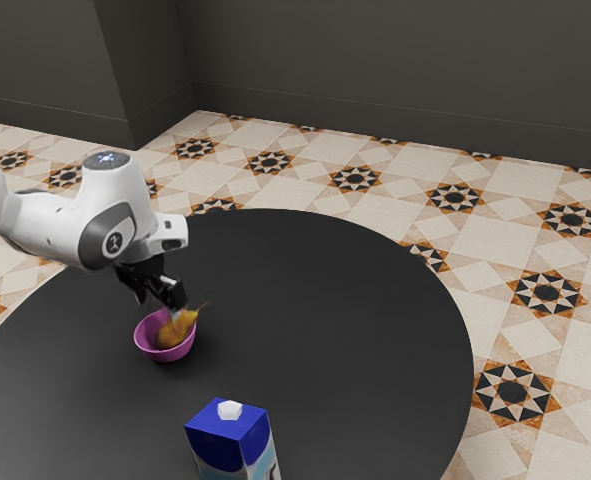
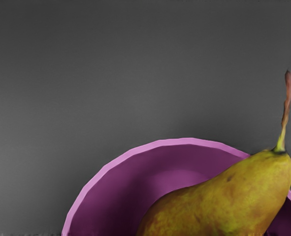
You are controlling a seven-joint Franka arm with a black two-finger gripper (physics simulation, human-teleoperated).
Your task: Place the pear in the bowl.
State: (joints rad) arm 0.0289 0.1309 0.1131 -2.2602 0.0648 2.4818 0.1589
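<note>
- The pear (image 1: 173,332) is in the bowl (image 1: 164,354): its thick end sits down inside the wall, and its narrow end leans up toward the rim on the exterior view's right.
- The pear's thin stem (image 1: 204,305) sticks up past the rim, tilted outward. In the wrist view, too, the narrow end reaches across the rim while the body lies over the hollow.
- Whether the pear's weight rests on the bowl's floor cannot be told.
- The black gripper (image 1: 179,306) hangs at the pear's upper side, right over the bowl, tilted down toward it.
- Whether the jaws are open, closed or gripping the pear cannot be made out; they are too small and dark against the fruit.
- The pear is yellow-green with brownish patches in the wrist view, and more orange-gold in the exterior view.
- The bowl is magenta-purple, stands upright, and has a paler edge that catches the light in the wrist view.
- Both sit on a round, dark counter (image 1: 335,330) with a plain surface.
- A carton (image 1: 215,446) with a blue top and a white cap (image 1: 230,410) stands upright near the lower edge of the exterior view, apart from the bowl.
- The white arm (image 1: 60,225) comes in from the exterior view's left.
- Beyond the counter are a cream tiled floor (image 1: 495,245) with dark and orange star patterns and a dark gray wall (image 1: 395,60).
</note>
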